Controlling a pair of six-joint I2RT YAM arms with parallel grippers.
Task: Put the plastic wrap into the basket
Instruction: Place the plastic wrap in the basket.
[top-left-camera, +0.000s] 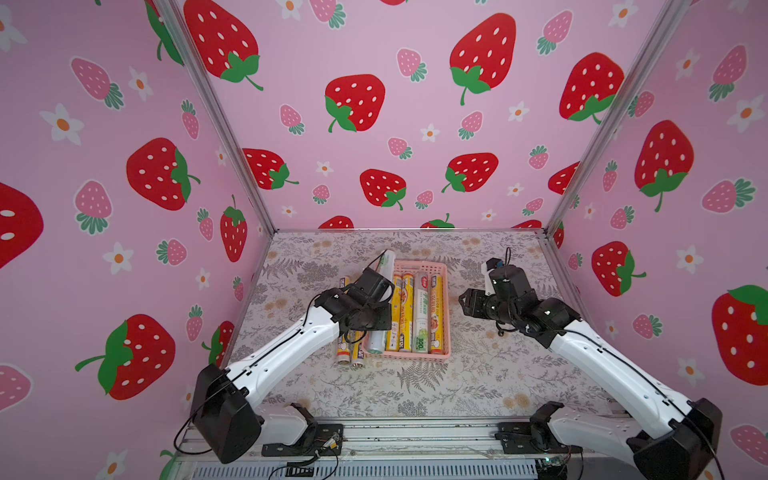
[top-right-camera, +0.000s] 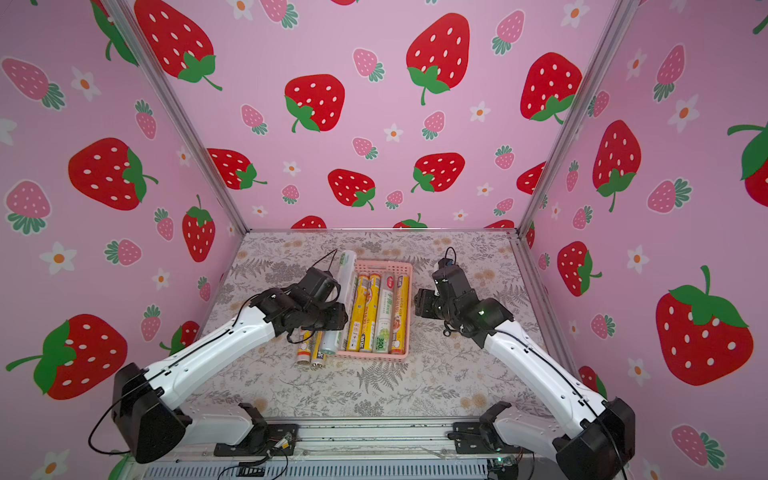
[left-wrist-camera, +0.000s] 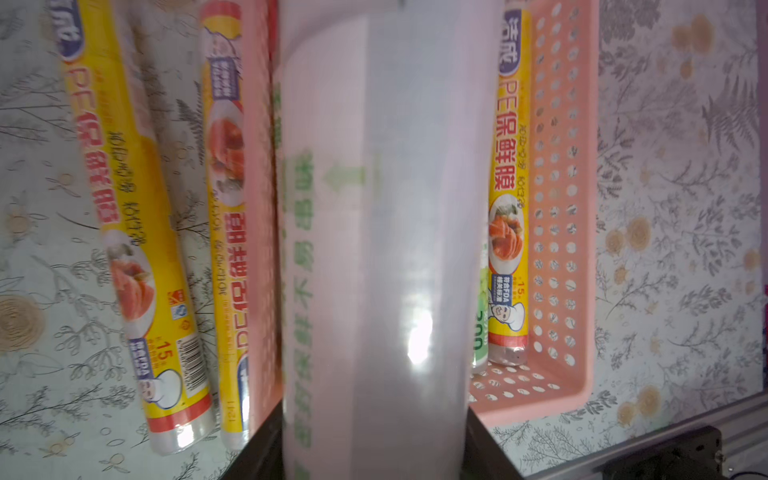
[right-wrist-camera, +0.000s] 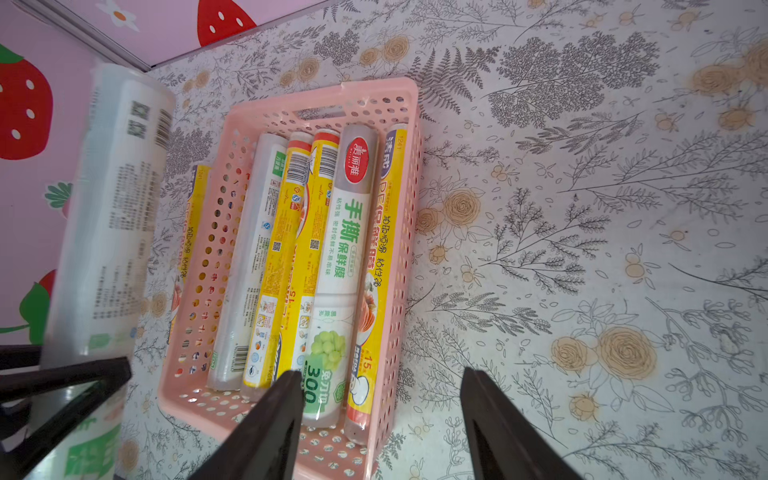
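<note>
The left gripper (top-left-camera: 373, 316) is clamping a long white plastic-wrap roll with green print (top-left-camera: 386, 266) around its middle and holding it off the table. The roll's long axis is running near to far, roughly parallel to the long walls of the shallow rectangular pale-pink perforated plastic basket (top-left-camera: 447, 303). The roll is hanging over the basket's left wall. In the left wrist view it is covering part of the basket's inside.

The basket is sitting in the middle of the grey floral-patterned table (top-left-camera: 415, 386), with its long side also running near to far. Inside it, rolls are lying side by side, all pointing along the long walls. In the right wrist view, going from left to right, these are:

- a thin white roll (right-wrist-camera: 249, 249)
- two yellow rolls with barcodes (right-wrist-camera: 286, 257)
- a white roll with green print and grapes (right-wrist-camera: 340, 257)
- another yellow roll (right-wrist-camera: 384, 249), lying against the right wall

Two more yellow rolls with food pictures (left-wrist-camera: 137, 249) are lying on the table just left of the basket, pointing the same way.

The right gripper (top-left-camera: 465, 302) is hovering to the right of the basket with its fingers (right-wrist-camera: 270, 415) spread apart and nothing between them.
</note>
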